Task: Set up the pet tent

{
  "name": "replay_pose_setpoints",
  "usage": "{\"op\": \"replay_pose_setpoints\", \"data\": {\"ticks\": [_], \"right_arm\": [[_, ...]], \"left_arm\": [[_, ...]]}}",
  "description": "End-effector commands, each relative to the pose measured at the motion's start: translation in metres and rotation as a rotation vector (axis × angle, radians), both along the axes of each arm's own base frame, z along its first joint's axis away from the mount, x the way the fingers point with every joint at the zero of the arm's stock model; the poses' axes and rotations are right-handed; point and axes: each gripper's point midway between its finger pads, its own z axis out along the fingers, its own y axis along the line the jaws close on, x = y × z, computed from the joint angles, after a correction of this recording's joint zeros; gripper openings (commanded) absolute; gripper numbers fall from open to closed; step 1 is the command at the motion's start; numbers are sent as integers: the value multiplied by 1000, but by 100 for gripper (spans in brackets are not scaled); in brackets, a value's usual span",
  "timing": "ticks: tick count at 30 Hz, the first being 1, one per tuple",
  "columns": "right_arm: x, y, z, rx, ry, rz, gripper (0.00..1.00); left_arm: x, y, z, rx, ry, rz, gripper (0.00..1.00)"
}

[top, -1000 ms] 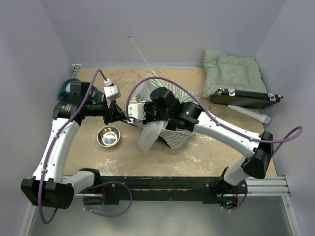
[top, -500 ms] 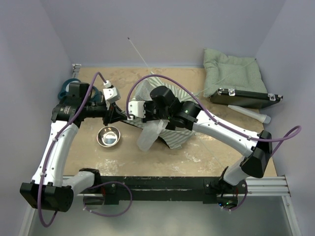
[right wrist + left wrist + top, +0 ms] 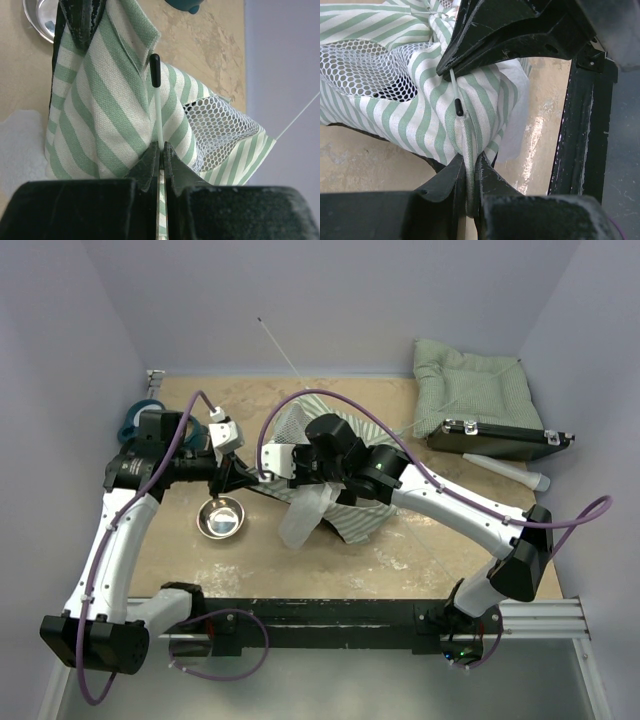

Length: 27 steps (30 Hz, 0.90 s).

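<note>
- Between the fingertips of my left gripper (image 3: 468, 167) a fold of the pet tent (image 3: 395, 65) is pinched tight, so that hand is clamped on striped fabric.
- Just beyond that pinch, my right gripper (image 3: 161, 148) is closed on one thin white pole (image 3: 157, 102) with a black cap, which lies against the stripes.
- From above, the two grippers meet tip to tip, left (image 3: 238, 481) and right (image 3: 268, 477), with the tent (image 3: 350, 515) bunched under and behind the right wrist in the middle of the table (image 3: 420, 550).
- I count one mesh panel (image 3: 365, 70) on the left-wrist camera.
- Directly below the left gripper sits one steel bowl (image 3: 221, 517), open side up. It looks empty.
- Behind the right arm lies one black case (image 3: 495, 438), lid closed, so its contents are hidden.
- One green cushion (image 3: 468, 383) lies behind the case, touching it, and one white tube (image 3: 505, 470) lies just in front of it.
- Behind the left wrist is one teal object (image 3: 133, 421).
</note>
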Motion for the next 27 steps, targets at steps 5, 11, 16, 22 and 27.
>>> {"op": "replay_pose_setpoints", "data": {"ticks": [5, 11, 16, 22, 27], "right_arm": [[8, -7, 2, 9, 37, -58, 0], [6, -10, 0, -19, 22, -32, 0], [4, -11, 0, -25, 17, -20, 0], [3, -10, 3, -14, 20, -16, 0], [1, -12, 7, -3, 20, -18, 0]], "left_arm": [[-4, -2, 18, -33, -109, -32, 0], [0, -2, 19, -38, -92, -24, 0], [1, -3, 18, -40, -82, -20, 0], [3, -2, 16, -36, -69, -15, 0], [4, -3, 12, -42, -43, -17, 0]]}}
